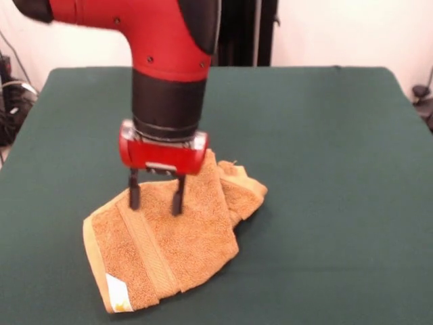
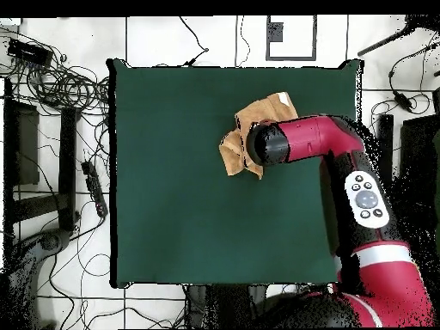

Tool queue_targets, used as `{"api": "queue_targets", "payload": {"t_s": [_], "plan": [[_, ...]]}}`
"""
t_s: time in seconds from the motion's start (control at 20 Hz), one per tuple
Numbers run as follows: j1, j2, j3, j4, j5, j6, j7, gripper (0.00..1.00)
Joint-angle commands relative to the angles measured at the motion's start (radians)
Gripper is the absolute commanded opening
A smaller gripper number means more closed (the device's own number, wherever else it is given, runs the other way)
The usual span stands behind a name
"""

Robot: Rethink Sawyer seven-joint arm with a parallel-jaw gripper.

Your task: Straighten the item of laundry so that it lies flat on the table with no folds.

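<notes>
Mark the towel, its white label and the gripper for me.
towel (image 1: pixel 177 242): front view, middle of the terry cloth.
white label (image 1: pixel 119 295): front view, at the towel's near corner.
gripper (image 1: pixel 156 200): front view, midway between its fingertips.

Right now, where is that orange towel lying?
In the front view the towel lies crumpled on the green table, left of centre near the front edge, directly under the gripper.

- The arm (image 2: pixel 344 155) reaches from the near right over the green surface (image 2: pixel 172 189).
- A crumpled orange-tan towel (image 2: pixel 236 146) lies slightly right of centre, partly under the arm's end.
</notes>
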Motion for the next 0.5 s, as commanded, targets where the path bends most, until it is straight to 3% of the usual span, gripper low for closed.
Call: {"api": "queue_targets", "payload": {"t_s": [0.05,0.5], "plan": [[-0.021,0.162,0.118,0.037,0.144,-0.107,0.039,1.00],[-0.046,0.244,0.103,0.031,0.168,-0.157,-0.054,1.00]]}}
